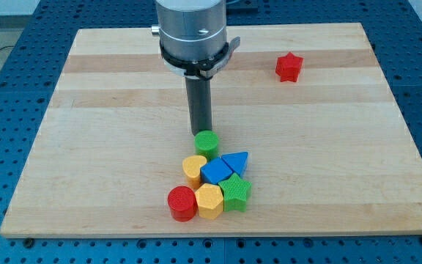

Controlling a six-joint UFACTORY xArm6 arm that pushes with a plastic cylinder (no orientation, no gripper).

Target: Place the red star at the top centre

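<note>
My tip [201, 133] sits just behind the green cylinder [206, 144], holding nothing, a bare rod tool. Red star [289, 67] is well right; swing round its right side, push left along the surface [108, 88]

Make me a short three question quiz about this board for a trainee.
1. True or false: the red star sits in the cluster of blocks.
2. Which block is nearest my tip: A green cylinder, B red cylinder, C blue triangle?
3. Fill in: the yellow hexagon lies between the red cylinder and the green ____.
Key: 1 false, it lies apart at the view's upper right; 2 A; 3 star.
</note>
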